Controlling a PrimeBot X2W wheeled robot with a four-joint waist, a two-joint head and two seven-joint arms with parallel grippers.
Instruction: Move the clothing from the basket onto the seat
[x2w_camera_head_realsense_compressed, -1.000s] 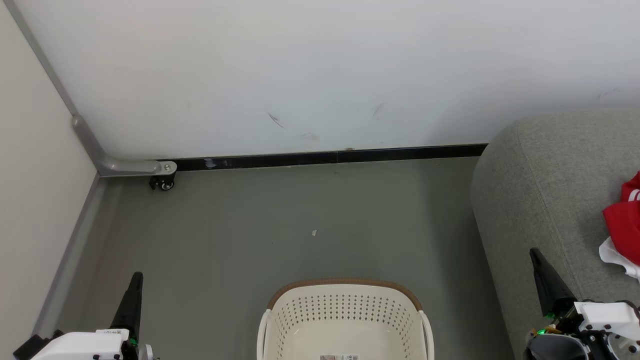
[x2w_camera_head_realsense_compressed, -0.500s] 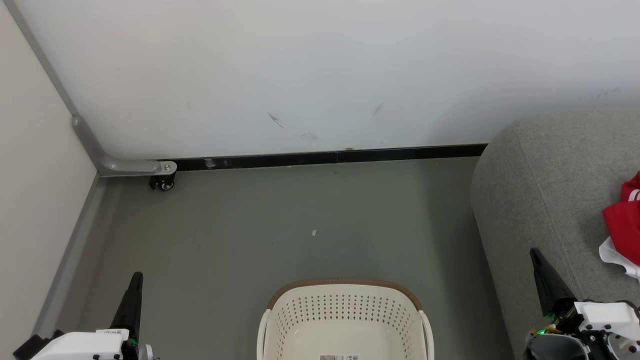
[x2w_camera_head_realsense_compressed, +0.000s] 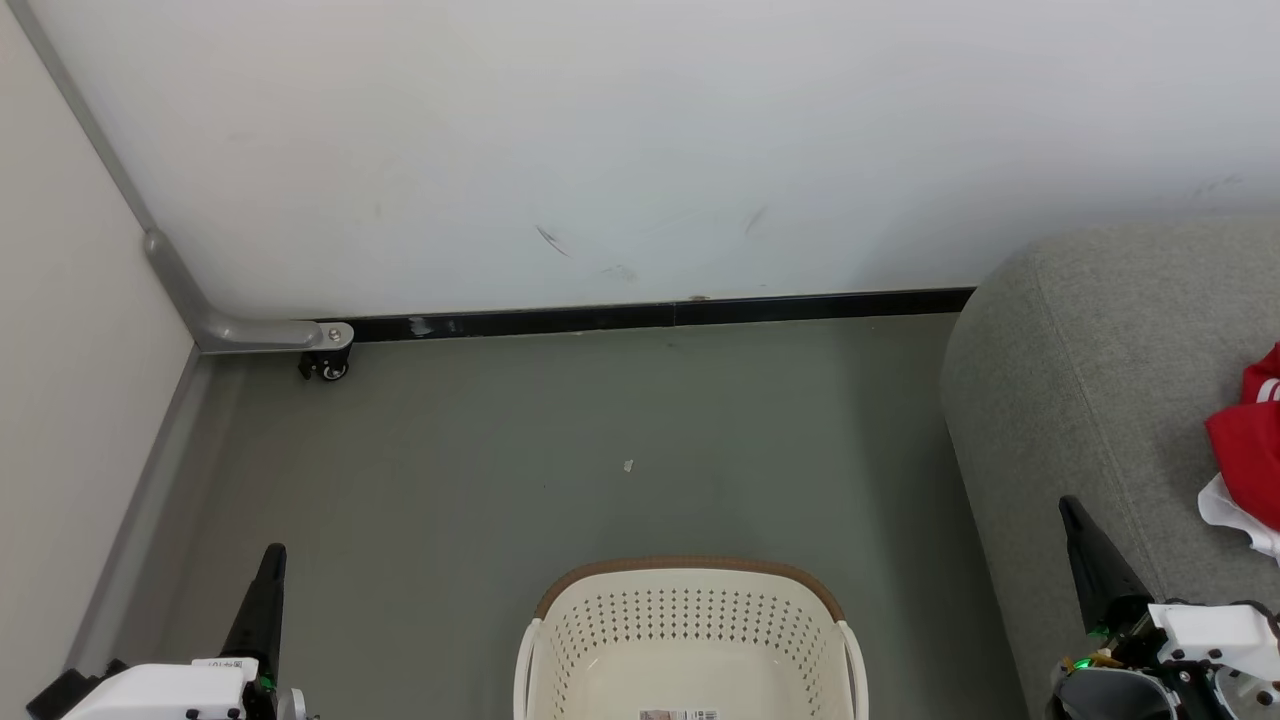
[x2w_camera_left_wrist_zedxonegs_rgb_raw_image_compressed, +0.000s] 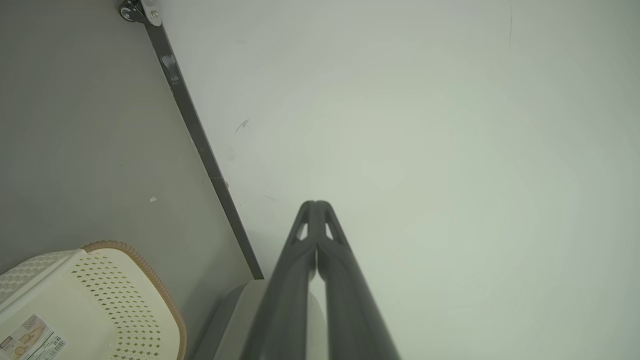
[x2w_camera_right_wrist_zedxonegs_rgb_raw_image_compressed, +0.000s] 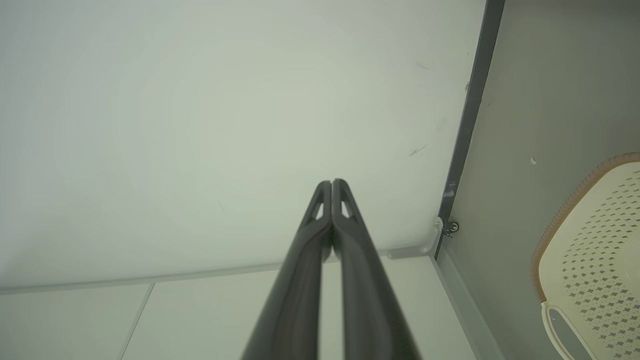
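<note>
- The basket (x2w_camera_head_realsense_compressed: 690, 640) stands on the floor (x2w_camera_head_realsense_compressed: 600, 420) at the lower centre of the head view. The part of its inside that shows is bare, apart from a label (x2w_camera_head_realsense_compressed: 678, 714) stuck to the bottom.
- The bottom edge of the frame cuts off the near part of the basket, so I cannot tell whether anything lies there.
- The clothing (x2w_camera_head_realsense_compressed: 1245, 440), a red bundle with white trim, lies on the seat (x2w_camera_head_realsense_compressed: 1090, 380) at the right edge of the frame, well apart from the basket.
- The left tool (x2w_camera_head_realsense_compressed: 272, 560), at the lower left, has its fingers pressed together and carries nothing. Its wrist view shows the tips meeting against the pale wall (x2w_camera_left_wrist_zedxonegs_rgb_raw_image_compressed: 450, 150).
- The right tool (x2w_camera_head_realsense_compressed: 1072, 515), at the lower right against the seat's edge, is likewise pressed together and empty.
- Judging from this, the move looks done or very nearly so. At most, the hidden near part of the basket needs a check, and anything found there should go onto the seat.
</note>
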